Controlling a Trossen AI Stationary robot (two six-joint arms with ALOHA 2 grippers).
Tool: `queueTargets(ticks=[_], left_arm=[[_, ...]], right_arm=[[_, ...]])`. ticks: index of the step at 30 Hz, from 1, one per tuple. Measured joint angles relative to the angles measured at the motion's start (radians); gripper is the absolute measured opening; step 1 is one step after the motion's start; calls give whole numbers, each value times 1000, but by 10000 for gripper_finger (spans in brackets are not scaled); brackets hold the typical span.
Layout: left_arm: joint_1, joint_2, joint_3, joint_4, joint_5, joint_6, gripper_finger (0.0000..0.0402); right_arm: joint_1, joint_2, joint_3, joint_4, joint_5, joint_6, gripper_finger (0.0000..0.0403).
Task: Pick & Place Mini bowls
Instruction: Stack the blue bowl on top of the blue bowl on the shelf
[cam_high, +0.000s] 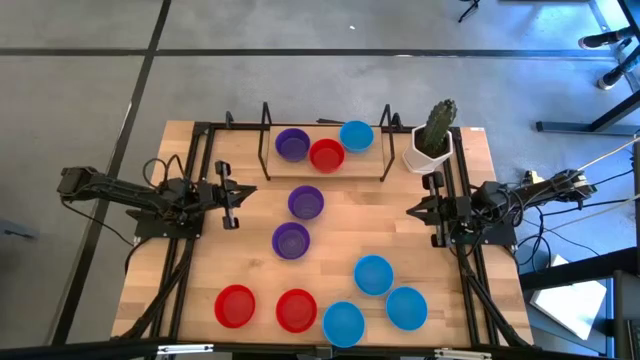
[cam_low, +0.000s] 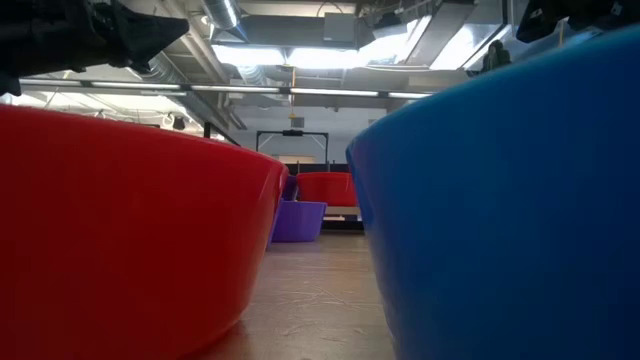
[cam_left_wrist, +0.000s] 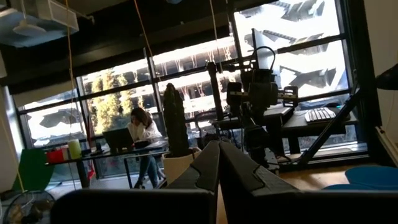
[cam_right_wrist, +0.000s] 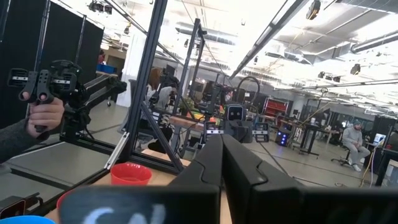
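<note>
Several mini bowls lie on the wooden table (cam_high: 250, 265). Three red, purple and blue ones sit on the far rack: purple (cam_high: 292, 144), red (cam_high: 327, 155), blue (cam_high: 356, 135). Two purple bowls (cam_high: 306, 202) (cam_high: 291, 240) rest mid-table. Two red bowls (cam_high: 235, 306) (cam_high: 296, 310) and three blue bowls (cam_high: 373, 274) (cam_high: 406, 308) (cam_high: 343, 323) sit near the front edge. My left gripper (cam_high: 240, 194) (cam_left_wrist: 218, 144) is shut and empty at the table's left. My right gripper (cam_high: 414, 210) (cam_right_wrist: 222, 138) is shut and empty at the right.
A white pot with a green cactus (cam_high: 432, 140) stands at the far right corner, beside the black-framed rack (cam_high: 265, 130). In the low view a red bowl (cam_low: 120, 230) and a blue bowl (cam_low: 500, 200) fill the foreground. A person's hand (cam_right_wrist: 37, 109) holds a controller beyond the table.
</note>
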Motion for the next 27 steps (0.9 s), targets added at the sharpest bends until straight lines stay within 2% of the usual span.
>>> queueTargets(ticks=[27], left_arm=[[0,0,0,-1,-1,7,3]], right_arm=[[0,0,1,0,0,0,8]])
